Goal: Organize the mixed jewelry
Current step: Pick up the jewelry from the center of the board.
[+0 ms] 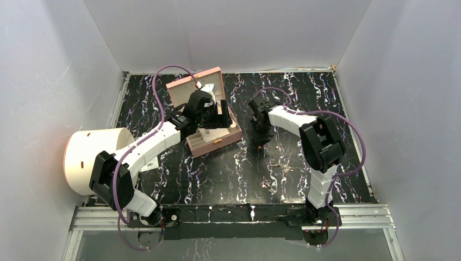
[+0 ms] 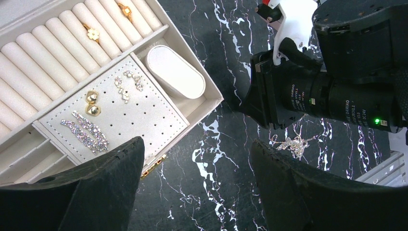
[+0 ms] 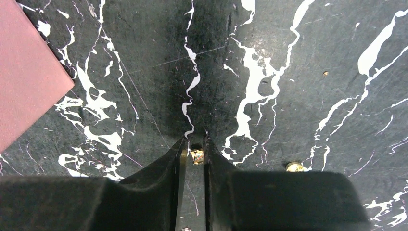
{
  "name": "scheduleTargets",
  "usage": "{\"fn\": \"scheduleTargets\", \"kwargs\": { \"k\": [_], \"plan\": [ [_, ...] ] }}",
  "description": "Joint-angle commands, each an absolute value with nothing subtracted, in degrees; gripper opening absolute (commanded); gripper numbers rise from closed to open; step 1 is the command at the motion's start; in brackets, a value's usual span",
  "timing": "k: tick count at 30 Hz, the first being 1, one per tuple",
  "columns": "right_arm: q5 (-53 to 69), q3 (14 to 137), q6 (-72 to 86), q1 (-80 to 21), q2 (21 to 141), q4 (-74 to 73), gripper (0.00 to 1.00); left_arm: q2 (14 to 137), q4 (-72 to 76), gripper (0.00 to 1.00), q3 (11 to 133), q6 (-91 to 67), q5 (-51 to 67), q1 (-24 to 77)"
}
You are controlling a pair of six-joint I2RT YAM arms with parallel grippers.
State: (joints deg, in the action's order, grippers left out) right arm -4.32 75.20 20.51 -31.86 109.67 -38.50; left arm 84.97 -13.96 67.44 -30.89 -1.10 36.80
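Right gripper (image 3: 196,153), fingertips nearly together pinching a tiny gold stud (image 3: 197,155) on the black marbled tabletop (image 3: 288,72), sits just right of the pink box (image 3: 24,72); left gripper (image 2: 197,192) hangs spread above that box's near corner.

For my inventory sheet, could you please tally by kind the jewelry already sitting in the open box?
Gold rings: 2
Gold stud earrings: 2
Long sparkly earrings: 2
Small crystal earrings: 2
Total: 8

tiny gold piece (image 3: 197,155) between fingers, unidentifiable
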Motion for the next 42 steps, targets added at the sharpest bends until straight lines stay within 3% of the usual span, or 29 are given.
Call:
{"fn": "scheduleTargets", "kwargs": {
  "k": [1,13,18,23,33,34,38,42],
  "plan": [
    [-4.24,78.00,19.78,-32.19,109.77,-39.46,0.25,83.50,-14.52,0.79,69.05,-30.23,-2.40,36.91],
    [-5.25,77.58,20.13,-32.18,109.43,-40.03,0.16,83.24,-14.53,0.79,68.64,-30.32,-2.37,36.91],
    [-5.28,77.82,20.28,-32.18,108.98,-40.21,0.05,83.21,-14.51,0.79,68.55,-30.32,-2.37,36.91],
    [-4.83,77.99,20.86,-32.24,108.57,-40.13,0.00,83.15,-14.45,0.79,68.48,-30.41,-2.28,36.91],
    [-4.04,77.41,22.63,-32.16,107.10,-38.83,0.00,83.06,-14.33,0.79,68.41,-30.42,-2.23,36.91],
    [-4.15,77.45,22.71,-32.17,107.21,-39.03,0.02,83.06,-14.37,0.79,68.46,-30.48,-2.20,36.90],
    [-5.11,77.53,23.11,-32.22,107.28,-40.09,0.26,83.06,-14.34,0.79,68.32,-30.50,-2.18,36.91],
    [-3.95,76.84,23.03,-32.18,106.69,-40.35,0.29,83.14,-14.16,0.79,68.34,-30.50,-2.03,36.90]
  ]
}}
